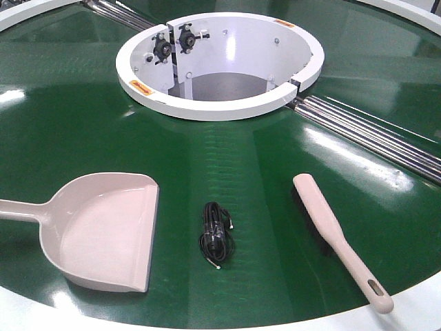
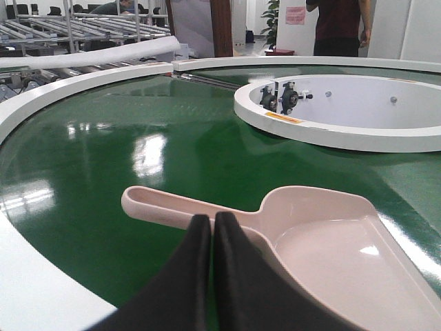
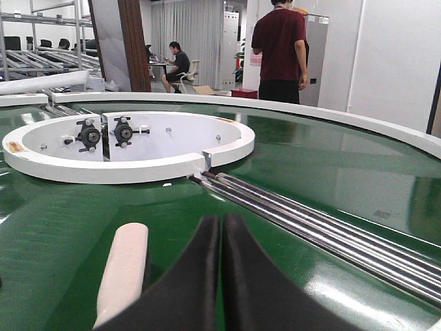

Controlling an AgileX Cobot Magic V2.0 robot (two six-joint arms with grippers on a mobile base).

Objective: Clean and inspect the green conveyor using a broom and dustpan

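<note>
Beige-pink broom point(image 1: 337, 240) diagonal, handle near-right; dustpan point(image 1: 103, 234) handle points left.

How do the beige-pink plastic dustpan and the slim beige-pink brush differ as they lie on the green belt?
The wide scoop-shaped beige-pink plastic dustpan lies left of the black coiled cable; the slim beige-pink plastic broom lies right of it. The dustpan's handle points left, its open lip facing the cable; the broom's handle runs to the near white rim, dark bristles underneath. Both rest on the glossy green conveyor and only the broom has a slotted handle.
</note>
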